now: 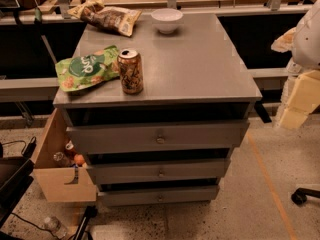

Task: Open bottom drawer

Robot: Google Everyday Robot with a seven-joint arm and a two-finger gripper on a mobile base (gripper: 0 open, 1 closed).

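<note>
The bottom drawer (159,196) is the slimmest grey front, lowest on the grey cabinet (200,69), with a small round knob (160,198) at its centre. A dark gap shows above it. The mid-sized drawer front (160,171) and the tallest drawer front (159,136) sit above it, each stepping out a little further. My gripper (300,101) shows as cream-coloured blocks at the right edge, below the white arm (309,34). It is well to the right of the cabinet, higher than the cabinet top, and touches nothing.
On the cabinet top lie a green snack bag (87,73), an upright can (130,71), a brown snack bag (107,16) and a white bowl (167,20). A cardboard box (62,181) with bottles stands at the cabinet's left. A chair wheel (302,195) is at lower right.
</note>
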